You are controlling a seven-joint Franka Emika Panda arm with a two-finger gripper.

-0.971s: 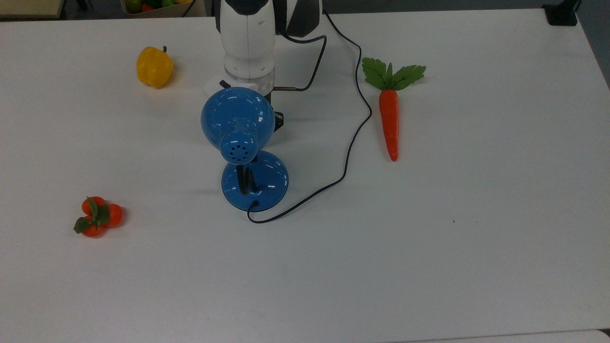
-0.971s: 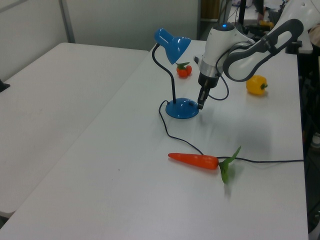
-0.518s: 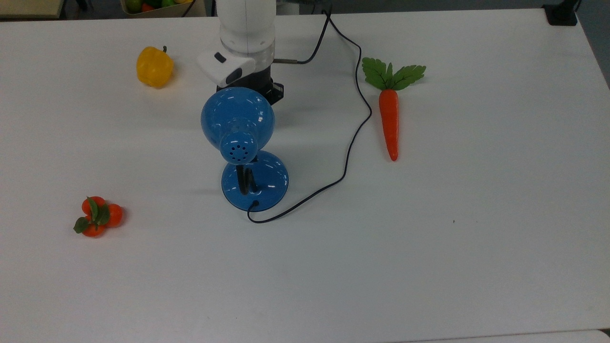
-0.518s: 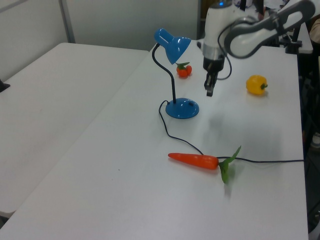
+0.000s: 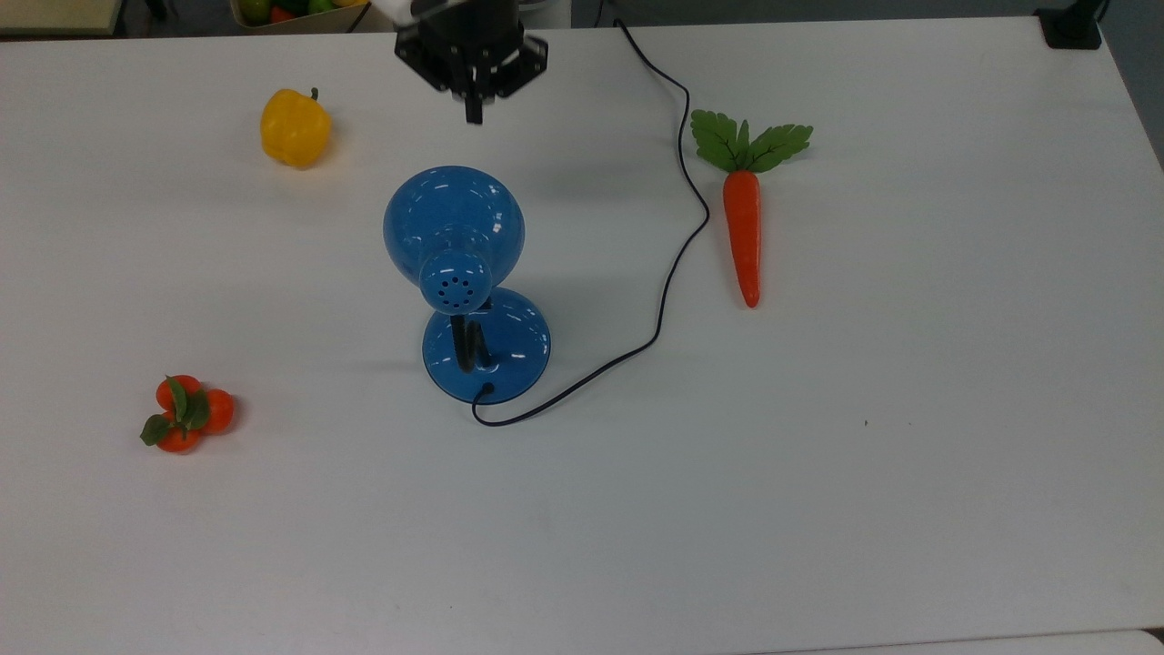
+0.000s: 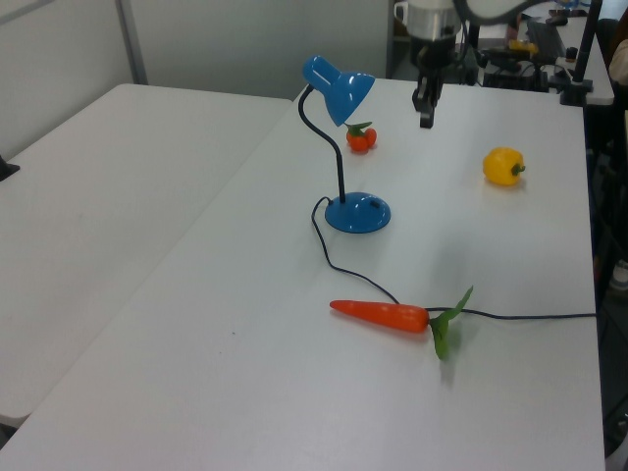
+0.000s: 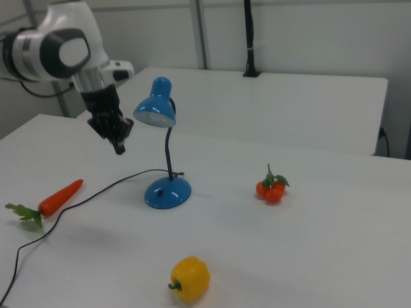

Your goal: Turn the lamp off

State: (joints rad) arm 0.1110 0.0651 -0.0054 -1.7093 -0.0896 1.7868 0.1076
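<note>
The blue lamp stands upright mid-table, its dome shade (image 5: 453, 223) bent over the round base (image 5: 486, 346) on a black neck (image 6: 339, 157). A thin black cord (image 5: 677, 227) runs from the base toward the top view's top edge. In the right view the underside of the shade (image 7: 154, 117) looks pale, with no bright glow on the table below. My gripper (image 5: 473, 114) hangs in the air, fingers pressed together and holding nothing. It is well above the base and apart from the shade, as the left view (image 6: 426, 120) and the right view (image 7: 119, 149) show.
A yellow pepper (image 5: 294, 127) lies at the top view's upper left. A carrot (image 5: 743, 227) lies right of the cord, and a cluster of small orange fruits (image 5: 186, 414) sits at the lower left. The white table (image 5: 818, 500) stretches wide around them.
My gripper has lifted from right beside the lamp base and drawn back up toward the top view's top edge. The lamp and the other things have stayed put.
</note>
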